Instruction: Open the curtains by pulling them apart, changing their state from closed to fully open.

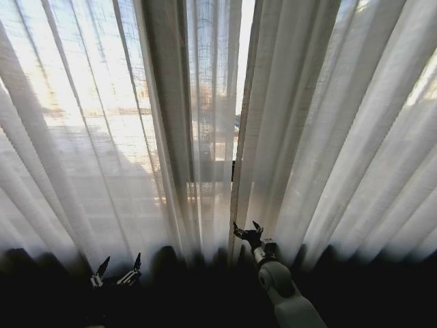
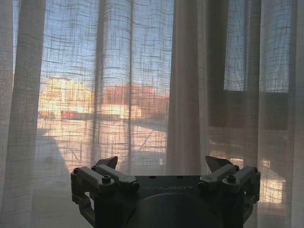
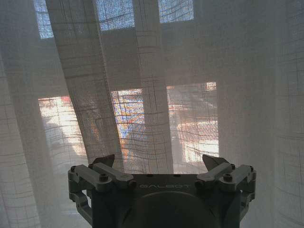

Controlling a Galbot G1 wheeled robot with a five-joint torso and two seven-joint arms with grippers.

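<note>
Hands (image 1: 247, 229) (image 1: 117, 267) spread wide, seemingly touching nothing.

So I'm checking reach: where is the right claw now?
In the head view, the right claw sits open, low and centre-right, at the inner edge of the right sheer cream pleated curtain panel.

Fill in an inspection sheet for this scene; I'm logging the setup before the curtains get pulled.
Surface: nothing seen; dark band below the curtain hems.
Job's things: left curtain and right curtain hang nearly closed, with a narrow gap between them.
Clutter: nothing seen.
Grippers: left gripper open, low before the left curtain, holding nothing; right gripper open, at the gap's lower end by the right curtain's inner edge.
Cables: nothing seen.
Surroundings: window frame and sunlit buildings behind the fabric.
</note>
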